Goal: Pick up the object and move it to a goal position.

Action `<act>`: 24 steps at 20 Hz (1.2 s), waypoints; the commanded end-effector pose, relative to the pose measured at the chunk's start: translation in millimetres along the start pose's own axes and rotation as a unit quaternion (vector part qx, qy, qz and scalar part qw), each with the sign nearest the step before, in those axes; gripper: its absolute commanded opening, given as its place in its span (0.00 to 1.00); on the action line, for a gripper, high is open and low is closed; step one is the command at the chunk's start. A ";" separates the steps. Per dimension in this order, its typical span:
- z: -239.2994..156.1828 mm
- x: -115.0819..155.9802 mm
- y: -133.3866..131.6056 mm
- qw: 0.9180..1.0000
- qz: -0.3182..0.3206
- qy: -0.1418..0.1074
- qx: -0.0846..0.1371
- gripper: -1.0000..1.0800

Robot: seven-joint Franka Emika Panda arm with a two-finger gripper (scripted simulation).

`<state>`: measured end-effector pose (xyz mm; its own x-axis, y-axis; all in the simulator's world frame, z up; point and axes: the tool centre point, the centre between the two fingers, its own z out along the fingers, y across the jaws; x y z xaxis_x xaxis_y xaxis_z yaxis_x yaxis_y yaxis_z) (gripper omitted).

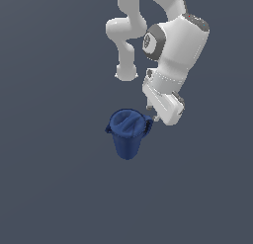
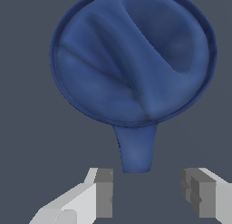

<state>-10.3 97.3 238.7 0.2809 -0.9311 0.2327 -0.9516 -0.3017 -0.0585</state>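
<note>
The object (image 1: 127, 132) is a dark blue tapered pitcher standing upright on the grey floor, with a handle on one side and a small spout on the other. Its swirled, ridged top (image 2: 133, 55) fills most of the wrist view, and the handle (image 2: 136, 148) points toward the fingers. My gripper (image 1: 154, 114) hovers just to the exterior view's right of the pitcher, at about rim height, beside the handle. In the wrist view my gripper (image 2: 149, 193) is open, its two grey pads (image 2: 104, 193) set wide apart with nothing between them. The handle's tip ends just short of the gap.
The white arm (image 1: 173, 45) rises behind the pitcher toward the top of the exterior view. A plain dark grey floor (image 1: 59, 188) surrounds the pitcher on all sides.
</note>
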 end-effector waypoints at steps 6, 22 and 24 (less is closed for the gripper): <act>1.2 -9.8 -6.8 0.998 0.057 0.014 0.009 0.62; 0.7 -16.6 -11.6 0.995 0.092 0.023 0.018 0.62; 3.6 -15.3 -9.8 0.995 0.095 0.023 0.015 0.62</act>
<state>-4.3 115.3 233.8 0.0933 -0.9612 0.2594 -0.9818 -0.1322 -0.1367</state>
